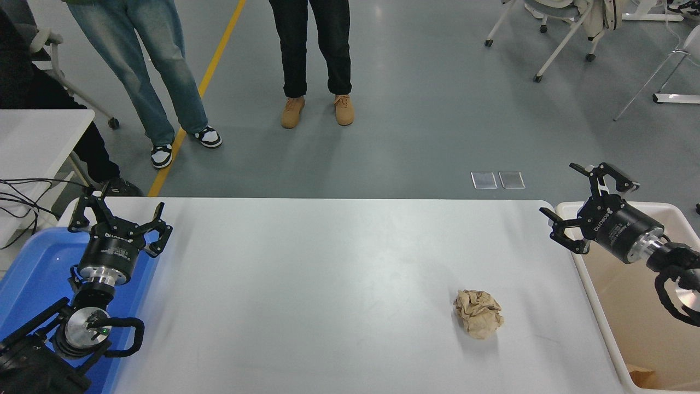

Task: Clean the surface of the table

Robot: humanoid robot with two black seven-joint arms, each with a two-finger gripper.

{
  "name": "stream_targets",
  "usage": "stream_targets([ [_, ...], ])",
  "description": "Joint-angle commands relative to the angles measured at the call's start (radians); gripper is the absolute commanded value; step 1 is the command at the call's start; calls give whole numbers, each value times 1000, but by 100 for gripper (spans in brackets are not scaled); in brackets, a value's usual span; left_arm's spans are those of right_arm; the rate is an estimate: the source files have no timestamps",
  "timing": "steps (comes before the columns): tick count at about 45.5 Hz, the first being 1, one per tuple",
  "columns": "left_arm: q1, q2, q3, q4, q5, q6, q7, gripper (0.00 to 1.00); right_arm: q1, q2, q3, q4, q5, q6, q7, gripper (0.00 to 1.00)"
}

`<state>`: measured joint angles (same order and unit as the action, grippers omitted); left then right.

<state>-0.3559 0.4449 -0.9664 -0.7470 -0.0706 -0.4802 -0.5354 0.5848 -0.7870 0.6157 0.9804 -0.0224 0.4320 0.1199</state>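
Table surface [328, 284] fills the lower middle of the frame, wide, white and matte, and bare but for one crumpled ball of brown paper [479, 313] lying at lower right, between the right edge and the middle. That ball is presumably the litter to be cleared.

At lower left the left gripper [117, 219] is parked over a blue bin [33, 273], fingers spread wide and holding nothing, well apart from the paper. At the right edge a cream bin [607, 306] stands just beside the tabletop, a scrap of brown lying in its near corner; being close to the paper, it looks like the likely place to drop it.

Further back, at middle right, the right gripper [588, 210] hangs over the bin's far left corner and the table's right edge. Its fingers are apart and empty, pointing toward frame left, which suits a reach across to the paper. It is beyond the ball and to its right, not touching it.

Beyond the table, at the top of the frame, two people's legs [229, 71] stand on the grey floor, clear of the work.
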Motion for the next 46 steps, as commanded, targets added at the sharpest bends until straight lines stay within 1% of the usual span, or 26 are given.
stream_targets([
  [1, 0, 0, 0, 0, 0, 0, 0, 99, 0, -135, -11, 164, -102, 10, -9, 100],
  [8, 0, 0, 0, 0, 0, 0, 0, 99, 0, -182, -14, 225, -161, 10, -6, 100],
  [18, 0, 0, 0, 0, 0, 0, 0, 99, 1, -247, -11, 348, -382, 39, -9, 100],
  [25, 0, 0, 0, 0, 0, 0, 0, 99, 4, -250, -10, 411, -497, 36, -14, 100],
  [34, 0, 0, 0, 0, 0, 0, 0, 99, 6, -249, 1, 463, -753, 5, -12, 100],
  [46, 0, 0, 0, 0, 0, 0, 0, 99, -2, -212, -16, 483, -1031, -56, -12, 99],
])
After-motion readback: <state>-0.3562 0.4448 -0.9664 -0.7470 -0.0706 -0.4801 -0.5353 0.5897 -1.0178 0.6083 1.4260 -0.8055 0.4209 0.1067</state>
